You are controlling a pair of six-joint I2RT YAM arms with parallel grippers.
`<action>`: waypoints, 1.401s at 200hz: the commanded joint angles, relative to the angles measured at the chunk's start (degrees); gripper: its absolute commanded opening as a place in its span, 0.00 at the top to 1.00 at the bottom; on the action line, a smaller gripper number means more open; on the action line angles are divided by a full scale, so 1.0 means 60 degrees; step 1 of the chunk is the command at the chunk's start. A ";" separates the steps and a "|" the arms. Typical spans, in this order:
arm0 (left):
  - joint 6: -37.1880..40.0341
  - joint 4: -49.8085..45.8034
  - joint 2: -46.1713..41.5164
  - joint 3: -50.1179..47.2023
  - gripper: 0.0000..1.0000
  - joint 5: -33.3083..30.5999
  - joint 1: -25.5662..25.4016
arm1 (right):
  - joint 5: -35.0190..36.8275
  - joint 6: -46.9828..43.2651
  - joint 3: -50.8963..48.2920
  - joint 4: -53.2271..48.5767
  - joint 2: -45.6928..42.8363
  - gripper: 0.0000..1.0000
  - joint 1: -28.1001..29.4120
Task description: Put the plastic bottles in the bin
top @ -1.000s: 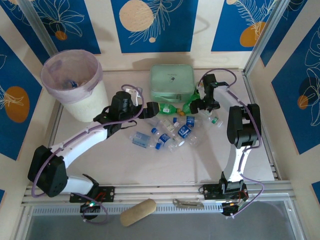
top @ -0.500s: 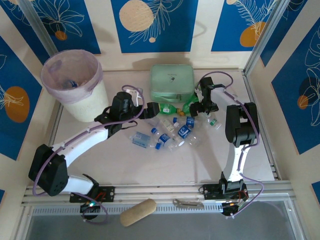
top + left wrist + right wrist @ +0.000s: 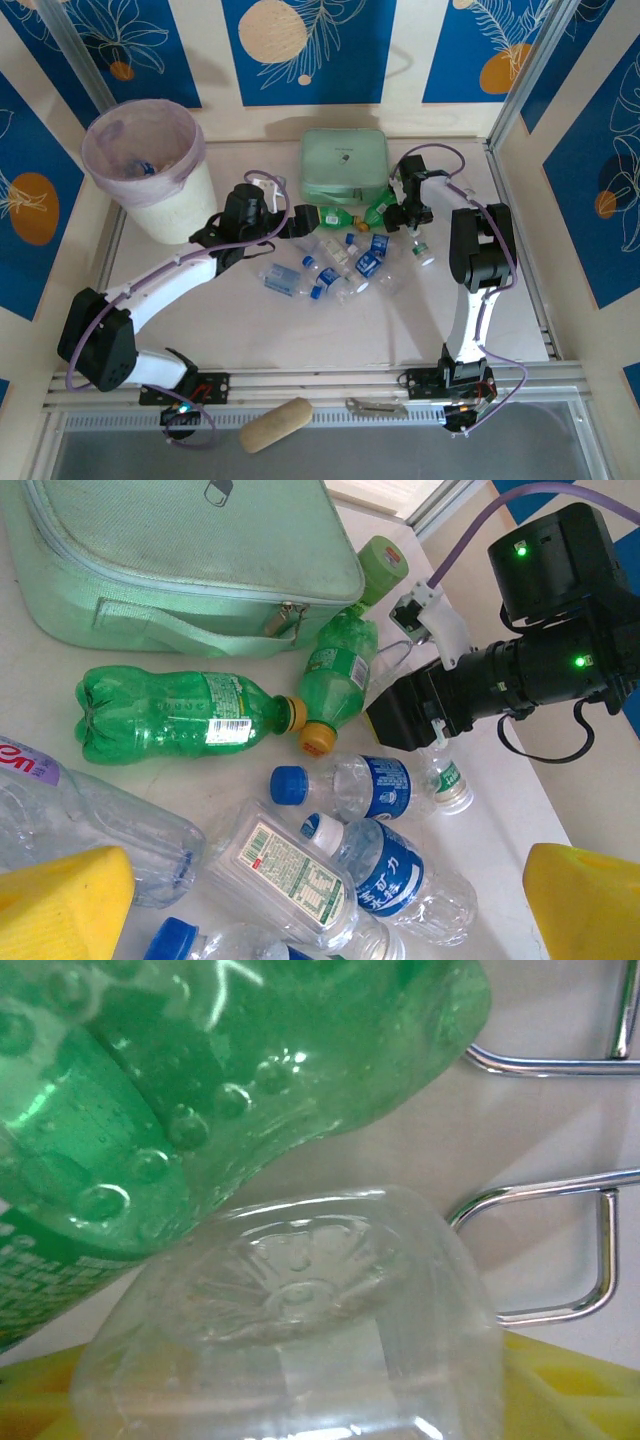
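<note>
Nestling base-first between the right gripper's (image 3: 405, 217) yellow fingers (image 3: 570, 1390), six o'clock of a green plastic bottle (image 3: 200, 1090), a clear plastic bottle (image 3: 290, 1310) is lying; clamping unclear. Left gripper's (image 3: 325, 910) jaws are gaping.

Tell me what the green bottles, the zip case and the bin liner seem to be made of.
Green bottles: thin glossy plastic, see-through, with moulded ribs and highlights.
Zip case: likely woven fabric, matte, with stitched seams and a zipper.
Bin liner: thin plastic film, translucent pink, wrinkled over the rim.
</note>
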 commanded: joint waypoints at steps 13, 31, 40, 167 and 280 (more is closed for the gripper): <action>-0.0037 0.0228 0.0105 -0.0055 0.00 -0.0058 -0.0098 | -0.0260 0.0144 -0.0359 0.0096 -0.0480 0.41 0.0095; -0.0023 0.0306 0.0147 -0.0055 0.01 0.0025 -0.0112 | 0.0042 0.0531 -0.0456 -0.0010 -0.0855 0.44 0.0130; -0.0012 0.0361 0.0185 -0.0055 0.01 0.0106 -0.0112 | 0.0120 0.0764 -0.0507 -0.0082 -0.1090 0.44 0.0156; 0.1057 0.0871 0.1126 0.0082 0.00 0.1142 -0.1635 | -0.0676 0.4630 -0.1409 0.0962 -0.4763 0.47 0.2184; 0.1066 0.1734 0.1997 0.0280 0.00 0.1393 -0.2097 | -0.2195 0.6694 -0.1154 0.2371 -0.4412 0.50 0.2998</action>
